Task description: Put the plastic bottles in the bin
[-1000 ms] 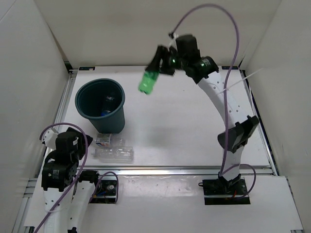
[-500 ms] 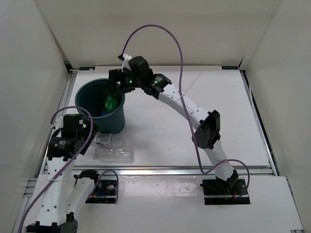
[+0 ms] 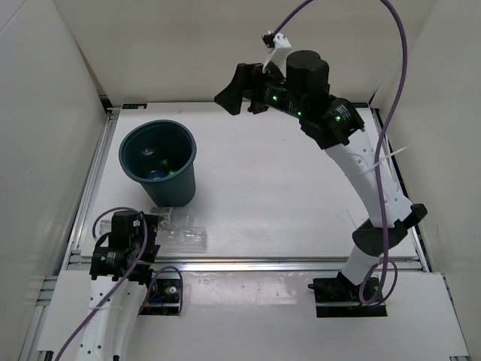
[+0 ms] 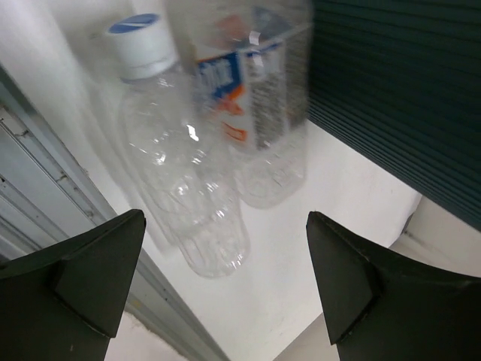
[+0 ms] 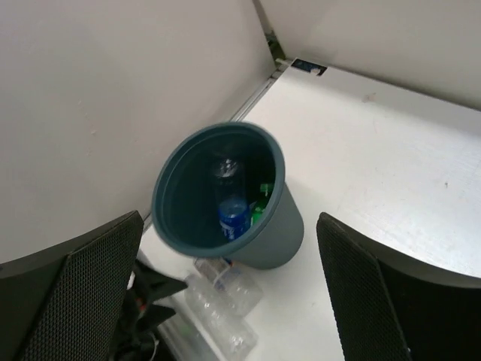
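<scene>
Bin: upright, table's 9 o'clock; holds green bottle and blue-label bottle. Two clear bottles: lying at bin's 6 o'clock, long axes roughly 9-to-3. Left gripper and right gripper: fingers spread, empty.

The white table carries the bin, upright near its far left corner. Two clear bottles lie side by side between bin and near edge.

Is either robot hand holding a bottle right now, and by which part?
Nothing is held. The right hand is open and empty in the air; the left hand is open, with the clear bottles lying ungripped before it.
</scene>
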Robot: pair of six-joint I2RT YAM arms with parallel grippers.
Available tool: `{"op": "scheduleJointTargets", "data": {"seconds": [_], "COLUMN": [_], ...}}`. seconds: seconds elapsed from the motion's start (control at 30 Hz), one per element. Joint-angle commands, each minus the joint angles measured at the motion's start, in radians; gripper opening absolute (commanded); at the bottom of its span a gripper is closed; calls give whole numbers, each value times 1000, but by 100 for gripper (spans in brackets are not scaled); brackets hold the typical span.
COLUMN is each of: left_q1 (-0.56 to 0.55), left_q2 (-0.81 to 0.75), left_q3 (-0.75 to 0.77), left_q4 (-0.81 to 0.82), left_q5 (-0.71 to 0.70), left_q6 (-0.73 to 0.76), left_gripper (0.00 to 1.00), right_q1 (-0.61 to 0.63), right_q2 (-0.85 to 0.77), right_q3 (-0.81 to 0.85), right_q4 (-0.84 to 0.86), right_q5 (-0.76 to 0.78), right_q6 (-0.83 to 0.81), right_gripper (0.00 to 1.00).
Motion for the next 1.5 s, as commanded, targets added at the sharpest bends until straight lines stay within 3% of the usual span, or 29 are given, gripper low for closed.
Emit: {"op": "scheduleJointTargets", "data": {"seconds": [0.0,0.4,0.47,0.63,0.73,0.83,1.03,1.1,1.3,1.33,1.47], "left_q1": [-6,-6,-6,-6,6,17,17,17,17,17,17], "left_q2": [-35,95,124,198,207,207,252,261,385,414,548], "left_q3": [-90,-241,-254,-265,-249,-109,369,550,908,948,1048], "left_q4": [87,232,243,266,222,72,-315,-315,-279,-236,45], "left_q5": [19,52,52,88,74,17,-34,-34,-118,-133,-306], "left_q6": [-131,-182,-191,-191,-179,-153,-143,-87,106,249,562], "left_gripper": [99,99,95,70,48,33,33,30,30,30,30], "right_q1": [23,-15,-27,-61,-87,-113,-156,-165,-184,-193,-193], "right_q2": [8,-44,-53,-95,-104,-113,-113,-113,-104,-95,-95], "right_q3": [-71,-104,-123,-177,-209,-232,-268,-292,-303,-303,-303], "right_q4": [-121,-213,-222,-233,-244,-253,-253,-253,-253,-264,-264], "right_q5": [-14,-5,-5,-5,-5,-26,-55,-68,-125,-125,-134], "right_q6": [-31,-49,-49,-49,-29,-9,28,38,63,63,63], "right_gripper": [100,100,100,100,100,100,100,100,100,100,100]}}
